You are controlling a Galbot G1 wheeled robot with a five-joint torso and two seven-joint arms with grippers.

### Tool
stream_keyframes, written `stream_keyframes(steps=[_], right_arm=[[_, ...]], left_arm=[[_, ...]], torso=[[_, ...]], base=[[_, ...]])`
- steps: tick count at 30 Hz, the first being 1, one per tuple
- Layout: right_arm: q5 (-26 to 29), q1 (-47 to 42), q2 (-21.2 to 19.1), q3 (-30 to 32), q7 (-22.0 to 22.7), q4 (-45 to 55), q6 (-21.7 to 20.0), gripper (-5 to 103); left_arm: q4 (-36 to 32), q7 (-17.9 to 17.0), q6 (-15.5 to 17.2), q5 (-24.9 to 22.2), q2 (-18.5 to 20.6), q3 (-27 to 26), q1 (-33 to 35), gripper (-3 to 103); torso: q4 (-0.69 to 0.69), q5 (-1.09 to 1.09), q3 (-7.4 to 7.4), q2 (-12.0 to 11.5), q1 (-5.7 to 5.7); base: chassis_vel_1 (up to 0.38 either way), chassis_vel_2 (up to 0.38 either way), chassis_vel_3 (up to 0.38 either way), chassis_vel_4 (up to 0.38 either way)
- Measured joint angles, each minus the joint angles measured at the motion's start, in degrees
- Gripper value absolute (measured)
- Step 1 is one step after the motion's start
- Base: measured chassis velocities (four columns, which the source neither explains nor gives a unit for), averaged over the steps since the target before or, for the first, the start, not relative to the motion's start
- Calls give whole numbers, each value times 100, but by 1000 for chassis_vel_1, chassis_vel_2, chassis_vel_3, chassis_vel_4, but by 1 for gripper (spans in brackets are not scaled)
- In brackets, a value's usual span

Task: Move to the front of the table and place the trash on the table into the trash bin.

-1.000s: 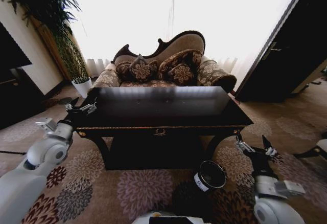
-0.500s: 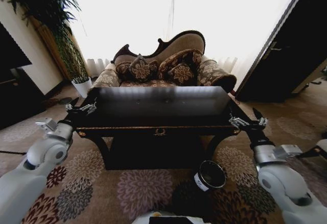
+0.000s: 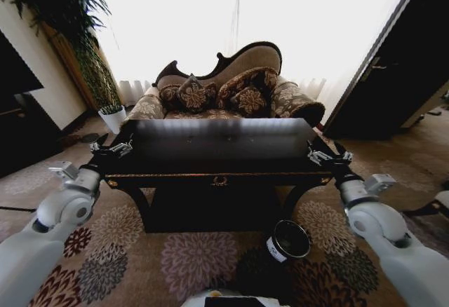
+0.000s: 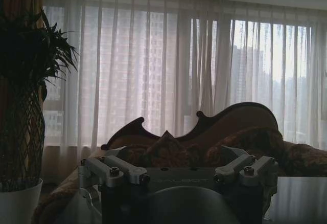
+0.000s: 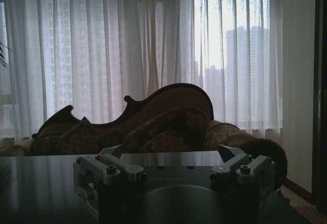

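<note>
The table (image 3: 217,149), dark and glossy with a gold emblem on its front rail, stands straight ahead of me. I cannot make out the trash on its reflective top. The trash bin (image 3: 287,240), small and black with a white label, stands upright on the carpet below the table's front right. My left gripper (image 3: 112,148) hovers open at the front left corner of the table. Over the front right corner my right gripper (image 3: 330,156) is also open, with nothing between its fingers. The right wrist view looks low across the tabletop (image 5: 51,183).
An ornate sofa (image 3: 224,86) with patterned cushions stands behind the table under bright curtained windows. A white plant pot (image 3: 112,118) with a tall plant sits at the back left. Dark furniture lines the left wall and a dark door the right. Patterned carpet surrounds the table.
My right arm has moved forward to the table's front right corner. The left arm and the view have stayed put.
</note>
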Motion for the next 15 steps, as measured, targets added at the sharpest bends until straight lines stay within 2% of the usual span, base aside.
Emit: stream_keyframes(steps=[15], right_arm=[[1, -3, -17, 2, 13, -5, -26, 100]], left_arm=[[0, 0, 0, 0, 0, 0, 0, 100]], torso=[[0, 0, 0, 1, 0]], base=[[0, 0, 0, 0]])
